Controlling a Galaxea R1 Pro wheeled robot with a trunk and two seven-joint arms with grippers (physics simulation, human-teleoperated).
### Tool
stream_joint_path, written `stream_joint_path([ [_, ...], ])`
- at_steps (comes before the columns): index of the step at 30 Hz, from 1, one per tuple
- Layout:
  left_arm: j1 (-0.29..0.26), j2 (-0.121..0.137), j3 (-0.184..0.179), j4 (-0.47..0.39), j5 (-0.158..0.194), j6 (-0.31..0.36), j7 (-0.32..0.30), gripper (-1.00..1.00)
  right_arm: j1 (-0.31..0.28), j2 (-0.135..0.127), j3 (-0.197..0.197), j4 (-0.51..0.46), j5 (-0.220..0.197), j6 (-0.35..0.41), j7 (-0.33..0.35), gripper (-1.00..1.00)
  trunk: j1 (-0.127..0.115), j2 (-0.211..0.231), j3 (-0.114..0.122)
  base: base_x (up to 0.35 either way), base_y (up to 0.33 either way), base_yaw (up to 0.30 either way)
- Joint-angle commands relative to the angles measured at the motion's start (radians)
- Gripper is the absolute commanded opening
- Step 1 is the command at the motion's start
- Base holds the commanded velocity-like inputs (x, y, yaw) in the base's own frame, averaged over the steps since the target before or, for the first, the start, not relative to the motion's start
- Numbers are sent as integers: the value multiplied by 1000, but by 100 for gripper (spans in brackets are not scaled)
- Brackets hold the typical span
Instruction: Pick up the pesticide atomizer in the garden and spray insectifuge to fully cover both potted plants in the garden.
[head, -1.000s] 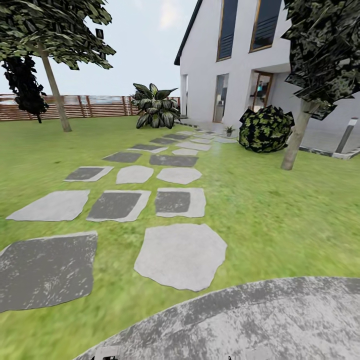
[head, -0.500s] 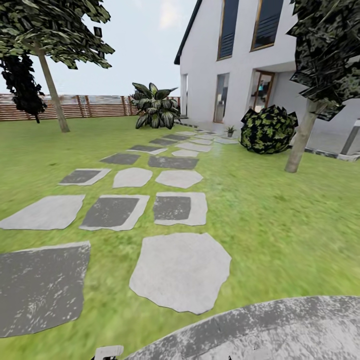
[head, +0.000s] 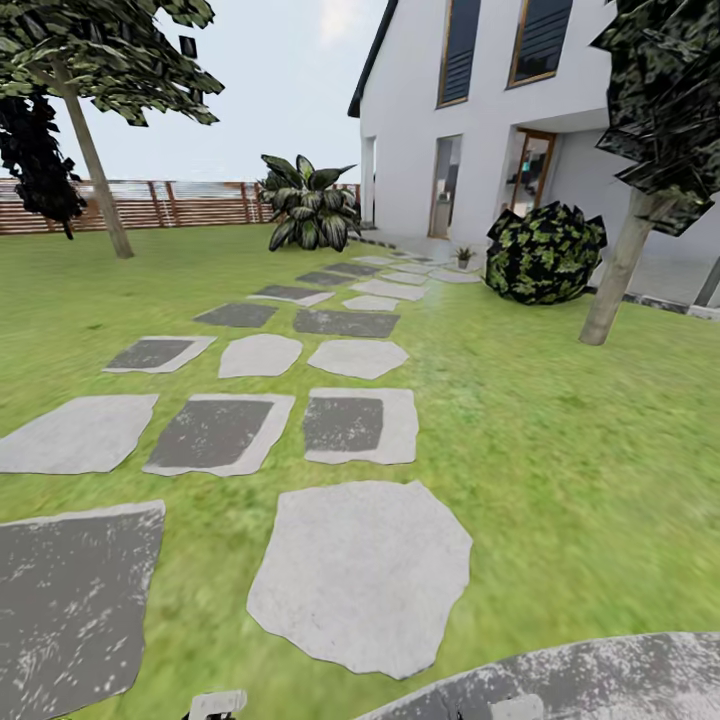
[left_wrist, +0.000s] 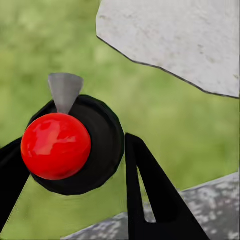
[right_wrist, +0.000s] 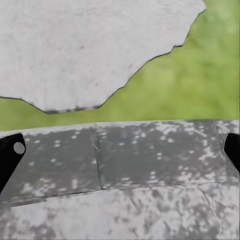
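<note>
From the head, the lawn (head: 560, 440) runs far ahead of both tools up to a white house (head: 480, 120). A path of grey stepping stones (head: 360, 575) leads that way. One tiny potted plant (head: 463, 257) sits far ahead of the tools, near the house door, just beside a big dark bush (head: 545, 252). A second big bush (head: 310, 205) stands by the wooden fence (head: 200, 203). I count two thin tree trunks, one far to the left (head: 95, 170) and one far to the right (head: 620, 270). Rough grey paving (head: 600, 680) curves along the low edge. The left wrist camera shows what the head does not. The left tool (left_wrist: 75, 145) points down at the grass, and its two black fingers (left_wrist: 150, 200) press on the sides of the pesticide atomizer (left_wrist: 102, 150). It is seen from its end, as a red ball on a round black body with a small grey tip. One pale stone (left_wrist: 175, 40) lies past the tool. At the right wrist, the right tool (right_wrist: 120, 150) also points down. Its two fingers (right_wrist: 10, 152) are spread far apart with nothing between them. Grey paving (right_wrist: 130, 165) lies right under it, with a pale stone (right_wrist: 75, 45) and grass beyond.
</note>
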Motion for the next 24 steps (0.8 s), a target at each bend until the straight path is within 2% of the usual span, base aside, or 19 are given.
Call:
stream_joint_path([
  [1, 0, -1, 9, -1, -7, -2, -3, -100, 0, 1, -8, -1, 8, -2, 2, 100, 0, 0, -3, 338, 0, 0],
  [10, 0, 0, 9, -1, -7, -2, -3, -100, 0, 0, -8, -1, 8, -2, 3, 100, 0, 0, -14, 338, 0, 0],
  [24, 0, -1, 7, -3, -9, -3, -3, -100, 0, -1, -9, -1, 8, -2, 2, 100, 0, 0, -15, 338, 0, 0],
])
